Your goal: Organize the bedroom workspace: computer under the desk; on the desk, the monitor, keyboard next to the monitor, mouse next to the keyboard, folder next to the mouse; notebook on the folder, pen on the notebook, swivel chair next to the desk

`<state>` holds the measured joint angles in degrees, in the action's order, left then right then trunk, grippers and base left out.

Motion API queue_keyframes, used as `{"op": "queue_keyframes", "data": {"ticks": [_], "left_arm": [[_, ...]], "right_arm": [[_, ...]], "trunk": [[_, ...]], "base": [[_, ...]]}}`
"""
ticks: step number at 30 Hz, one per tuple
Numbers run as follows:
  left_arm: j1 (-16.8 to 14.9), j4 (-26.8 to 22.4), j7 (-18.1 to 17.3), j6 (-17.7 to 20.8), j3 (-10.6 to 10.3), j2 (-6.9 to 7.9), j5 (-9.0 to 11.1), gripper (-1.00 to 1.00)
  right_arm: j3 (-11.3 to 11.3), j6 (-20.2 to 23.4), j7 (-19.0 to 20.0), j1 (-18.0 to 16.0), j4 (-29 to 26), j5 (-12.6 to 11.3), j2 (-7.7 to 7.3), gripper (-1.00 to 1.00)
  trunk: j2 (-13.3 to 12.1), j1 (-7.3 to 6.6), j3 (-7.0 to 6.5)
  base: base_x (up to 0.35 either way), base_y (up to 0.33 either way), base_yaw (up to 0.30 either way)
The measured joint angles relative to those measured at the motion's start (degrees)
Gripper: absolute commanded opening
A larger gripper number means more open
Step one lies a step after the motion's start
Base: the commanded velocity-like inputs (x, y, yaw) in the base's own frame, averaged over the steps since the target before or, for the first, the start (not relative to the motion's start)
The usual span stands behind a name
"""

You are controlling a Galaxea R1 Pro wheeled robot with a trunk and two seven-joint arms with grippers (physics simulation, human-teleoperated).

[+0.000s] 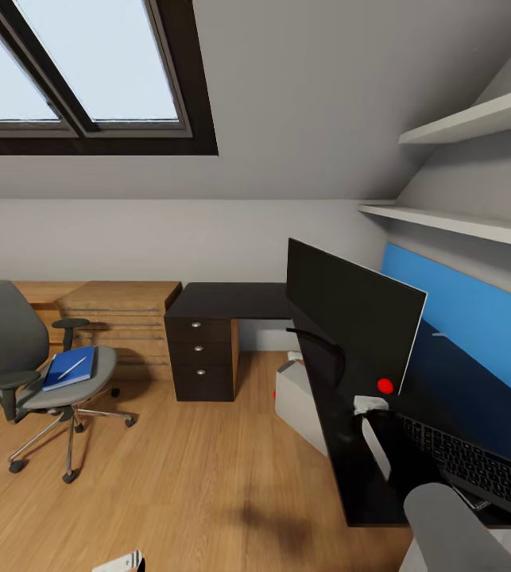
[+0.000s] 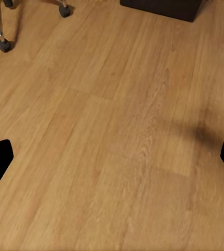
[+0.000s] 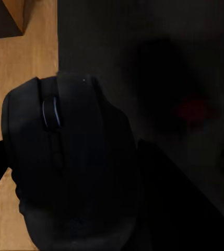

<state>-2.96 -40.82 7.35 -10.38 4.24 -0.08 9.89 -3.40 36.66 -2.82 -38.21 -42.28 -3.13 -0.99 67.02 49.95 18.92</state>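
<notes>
The grey swivel chair (image 1: 17,349) stands on the floor at the left, away from the black desk (image 1: 231,300). On its seat lies the blue folder (image 1: 70,368) with the thin pen (image 1: 73,366) on top. The notebook is out of view. The wide black monitor (image 1: 350,314) stands on the desk, and the keyboard (image 1: 478,469) lies in front of it. Under the desk sits the pale computer (image 1: 299,407). My right gripper (image 3: 91,172) is shut on the black mouse (image 3: 70,157) above the desk's front edge. My left gripper (image 2: 112,157) hangs open over bare floor.
A light wooden drawer chest (image 1: 120,318) stands against the back wall beside the desk's black drawer unit (image 1: 201,357). White shelves (image 1: 462,222) run above the desk at the right. Wooden floor (image 1: 191,477) lies between chair and desk.
</notes>
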Motion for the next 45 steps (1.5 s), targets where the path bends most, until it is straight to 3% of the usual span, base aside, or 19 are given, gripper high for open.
{"op": "queue_keyframes", "data": {"ticks": [2,3,6,11,17,22,24,30,45], "left_arm": [[0.00,0.02,0.04,0.01,0.00,0.00,0.00,1.00],[0.00,0.05,0.08,0.02,0.01,0.00,0.00,1.00],[0.00,0.14,0.09,0.02,0.00,0.00,0.00,1.00],[0.00,0.19,0.09,0.02,0.00,0.00,0.00,1.00],[0.00,0.29,0.08,0.02,0.00,0.00,0.00,1.00],[0.00,0.81,0.09,0.04,0.04,0.01,0.00,1.00],[0.00,1.28,0.02,0.03,0.24,0.28,-0.01,1.00],[0.01,1.49,0.00,0.04,0.41,0.57,-0.02,1.00],[0.01,1.55,0.00,0.08,0.40,0.56,-0.08,1.00]], "right_arm": [[-0.03,0.73,0.15,1.00,-6.70,-0.07,0.13,-1.00],[0.01,4.19,0.22,4.03,-13.67,-0.14,0.24,-1.00],[0.04,7.94,0.29,6.07,-19.31,-0.28,0.31,-1.00],[0.16,9.97,0.35,7.36,-22.52,-0.46,0.37,-1.00],[0.90,10.46,0.40,10.41,-28.43,-1.33,0.54,-1.00],[3.16,10.34,0.39,11.98,-30.06,-1.50,2.93,-1.00],[3.41,10.14,0.40,12.09,-30.21,-1.45,3.22,-1.00],[3.44,9.65,0.91,12.15,-30.46,-1.46,3.34,-1.00],[3.51,9.51,0.95,12.14,-30.48,-1.52,4.05,-1.00]], "trunk": [[-0.80,-0.44,-0.36],[-1.20,-0.66,-0.53],[-2.41,-1.32,-1.08],[-4.42,-2.42,-1.97],[-4.43,-2.42,-1.98],[-4.43,-2.42,-1.98],[-4.43,-2.42,-1.98],[-4.44,-2.44,-1.98],[-4.43,-2.46,-1.98]], "base": [[0.000,0.000,0.000],[0.000,0.000,0.000],[0.000,0.000,0.000],[0.000,0.000,0.000],[0.000,0.000,0.000],[0.000,0.000,0.000],[-0.008,0.049,0.000],[0.031,0.244,0.025],[0.268,0.232,0.235]]}}
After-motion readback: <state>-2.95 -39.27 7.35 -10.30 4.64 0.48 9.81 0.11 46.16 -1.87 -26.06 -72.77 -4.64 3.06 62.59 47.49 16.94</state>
